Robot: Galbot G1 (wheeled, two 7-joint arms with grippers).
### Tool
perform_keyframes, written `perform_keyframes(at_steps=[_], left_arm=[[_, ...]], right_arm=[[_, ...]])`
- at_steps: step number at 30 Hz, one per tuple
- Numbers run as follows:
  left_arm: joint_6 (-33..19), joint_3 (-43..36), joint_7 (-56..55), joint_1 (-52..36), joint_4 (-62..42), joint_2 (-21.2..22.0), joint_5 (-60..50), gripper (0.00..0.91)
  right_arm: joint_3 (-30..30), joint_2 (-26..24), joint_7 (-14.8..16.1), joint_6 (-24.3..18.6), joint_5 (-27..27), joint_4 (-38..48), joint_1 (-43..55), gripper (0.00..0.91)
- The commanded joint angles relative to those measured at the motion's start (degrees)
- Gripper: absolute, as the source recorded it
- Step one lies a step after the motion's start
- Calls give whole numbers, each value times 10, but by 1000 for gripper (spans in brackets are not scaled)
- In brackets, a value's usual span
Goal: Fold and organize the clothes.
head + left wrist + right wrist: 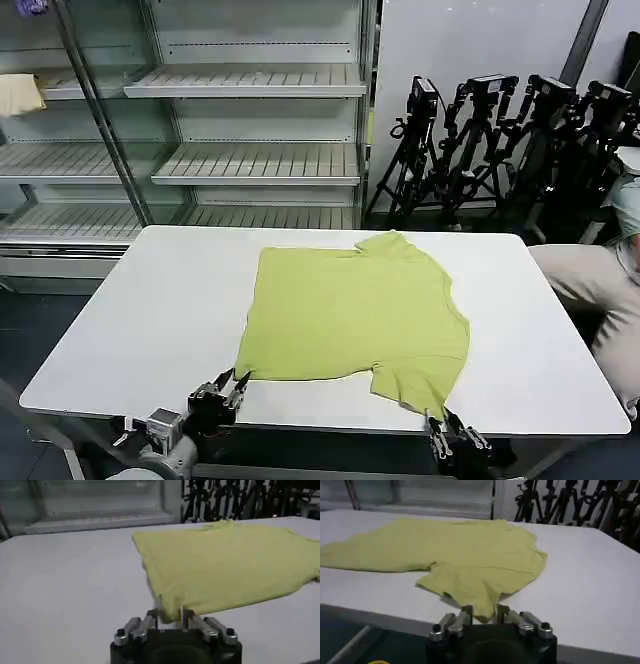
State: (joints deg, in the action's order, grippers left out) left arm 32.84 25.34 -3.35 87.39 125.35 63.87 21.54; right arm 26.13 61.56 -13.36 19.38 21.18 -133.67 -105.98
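Note:
The clothes are one lime yellow-green T-shirt [350, 315] lying spread flat on the white table [150, 330], neck toward the right. My left gripper [235, 382] sits at the table's near edge on the shirt's near-left hem corner [172, 611], fingers closed on the bunched fabric. My right gripper [440, 425] is at the front edge on the right, shut on the tip of the near sleeve [480, 607], which narrows down between its fingers [466, 612]. The T-shirt [230, 565] shows flat on the table in the left wrist view, and the T-shirt [470, 555] in the right wrist view too.
A glass-fronted shelf unit [250, 165] stands behind the table, with a pale cream cloth [20, 95] on an upper left shelf. Black tripods [500, 150] crowd the back right. Bare table lies to the left and right of the shirt.

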Motion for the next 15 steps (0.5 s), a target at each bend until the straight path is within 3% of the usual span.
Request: perform_keyframes(at_steps=[1,6,8,15], left_arm=[[1,-3,1,1,-2,1,-1,10],[-4,-5,7,-14,15,1,5,10],[-3,-13,8,-37,17,-5,3,10],[-1,-28,5,-122,-9,-8,15,10]], right_arm=[[-4,-1,-2,-9,11,0,-1,0],[2,1,2,-37,1,-5,11,0],[8,2,-3,-32,24,-19,33,0],[37,4,-20,32,92,-7,181,0]])
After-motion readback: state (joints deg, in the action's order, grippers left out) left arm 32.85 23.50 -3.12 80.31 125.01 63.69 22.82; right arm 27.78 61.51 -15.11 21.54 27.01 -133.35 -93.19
